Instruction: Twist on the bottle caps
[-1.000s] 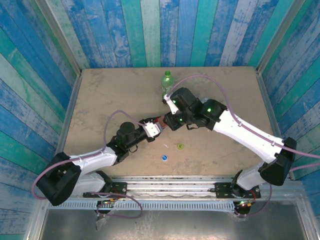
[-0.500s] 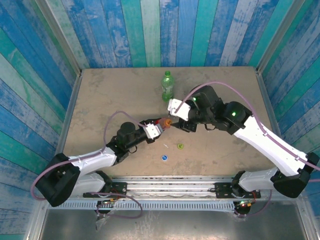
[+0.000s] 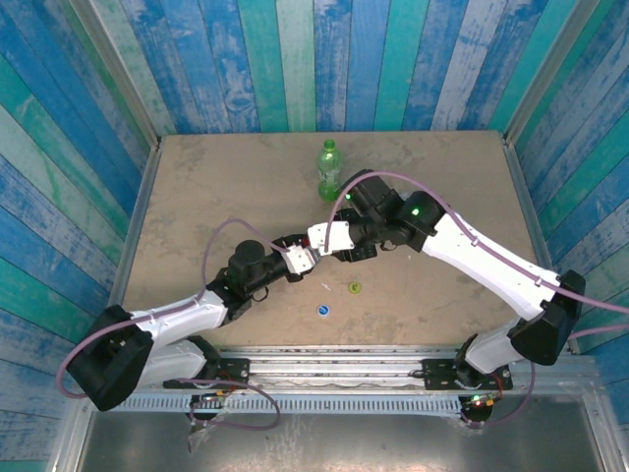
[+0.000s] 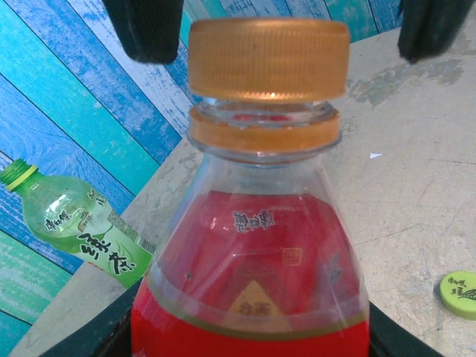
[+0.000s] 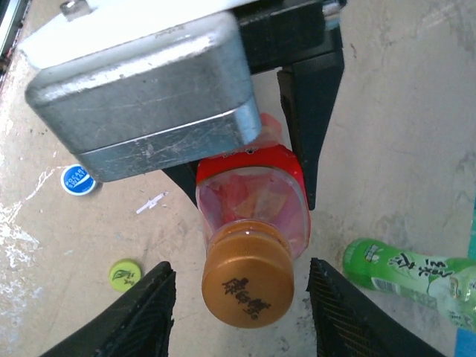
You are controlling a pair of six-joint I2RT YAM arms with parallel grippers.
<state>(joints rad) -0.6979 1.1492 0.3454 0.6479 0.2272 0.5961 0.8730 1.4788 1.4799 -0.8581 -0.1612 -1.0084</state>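
Orange cap (image 4: 268, 59), ribbed round plastic, atop glossy clear-necked red bottle (image 4: 253, 297).

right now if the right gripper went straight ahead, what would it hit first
Most likely the orange cap on the red bottle, which sits inside the open right gripper.

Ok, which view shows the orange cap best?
Left wrist: the orange cap is close and side-on, sitting on the neck of the red bottle just above the collar ring. Right wrist shows its printed top from above, between the fingers of the open right end effector. Top external is too distant to make it out.
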